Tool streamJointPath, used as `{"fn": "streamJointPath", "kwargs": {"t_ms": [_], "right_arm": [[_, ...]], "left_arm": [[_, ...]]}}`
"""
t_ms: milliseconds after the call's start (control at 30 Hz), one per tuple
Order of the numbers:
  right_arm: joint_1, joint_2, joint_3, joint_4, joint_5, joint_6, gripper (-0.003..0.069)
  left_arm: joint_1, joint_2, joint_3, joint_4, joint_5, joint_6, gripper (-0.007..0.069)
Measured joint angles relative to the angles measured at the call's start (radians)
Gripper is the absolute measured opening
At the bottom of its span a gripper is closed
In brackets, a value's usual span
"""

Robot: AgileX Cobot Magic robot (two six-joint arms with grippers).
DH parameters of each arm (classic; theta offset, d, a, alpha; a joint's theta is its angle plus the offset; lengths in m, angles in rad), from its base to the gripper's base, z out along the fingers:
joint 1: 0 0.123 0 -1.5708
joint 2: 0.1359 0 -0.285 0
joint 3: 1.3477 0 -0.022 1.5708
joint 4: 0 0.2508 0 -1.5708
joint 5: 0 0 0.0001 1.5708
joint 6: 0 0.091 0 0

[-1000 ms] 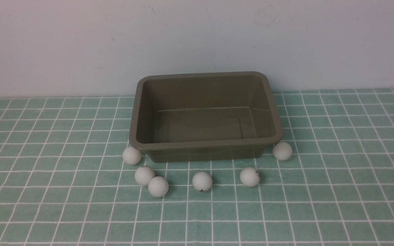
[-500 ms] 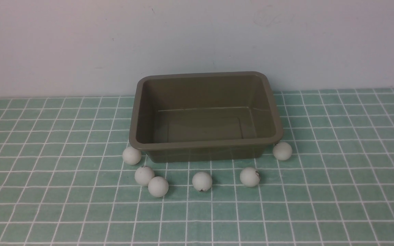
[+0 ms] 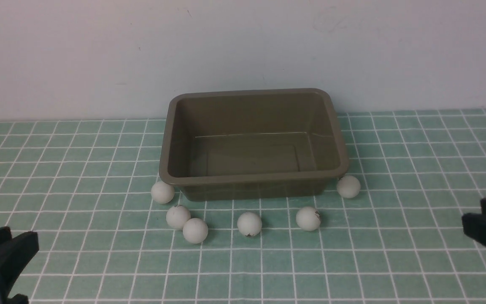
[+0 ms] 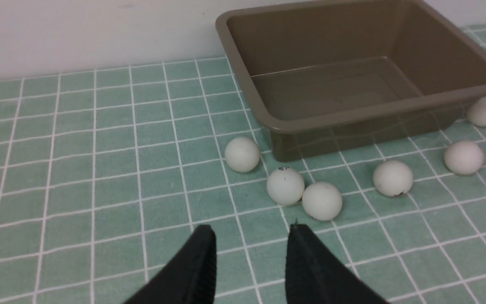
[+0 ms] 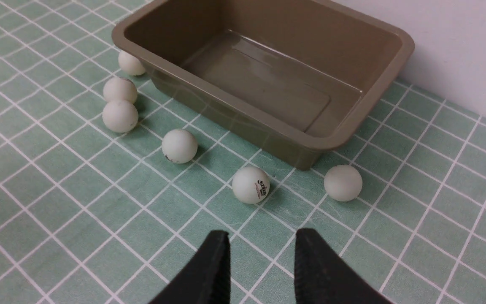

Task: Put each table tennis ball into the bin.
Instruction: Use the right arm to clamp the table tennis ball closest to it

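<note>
In the front view, an olive-brown rectangular plastic bin with a rolled rim [image 3: 253, 178] is sitting upright at twelve o'clock on a green table with a white grid [image 3: 120, 261], before a pale wall [image 3: 243, 46]. Six small matte white table tennis balls are lying outside it: one [image 3: 162, 192] just beside its seven-o'clock corner, a touching pair [image 3: 178, 217] [image 3: 195, 231] farther out at seven, one [image 3: 249, 224] near its wall at six, and two toward five, the inner [image 3: 308, 218] marked dark and the outer [image 3: 348, 186] just beside the corner. Black arm parts are showing at eight and four o'clock. In the left wrist view, the black left gripper [image 4: 251, 234] is holding its fingers apart, released, with nothing between them but table. In the right wrist view, the black right gripper [image 5: 262, 236] is likewise spreading its fingers over the table, gripping nothing, and all six balls are resting outside the bin.
</note>
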Motion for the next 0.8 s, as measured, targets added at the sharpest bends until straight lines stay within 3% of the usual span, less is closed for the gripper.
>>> {"fn": "streamJointPath", "kwargs": {"t_ms": [233, 467, 533, 800], "right_arm": [[0.0, 0.188, -0.076, 0.002, 0.0, -0.031, 0.0253], [0.0, 0.419, -0.144, 0.011, -0.057, -0.089, 0.0403], [0.0, 0.492, -0.162, 0.032, -0.123, -0.13, 0.0437], [0.0, 0.711, -0.208, 0.205, -0.285, -0.398, 0.044]], "left_arm": [[0.0, 0.061, 0.0, -0.015, -0.089, 0.114, 0.0219], [0.0, 0.07, 0.0, -0.018, -0.133, 0.127, 0.023], [0.0, 0.071, 0.0, -0.025, -0.146, 0.127, 0.023], [0.0, 0.071, 0.0, -0.138, -0.233, 0.148, 0.023]]}}
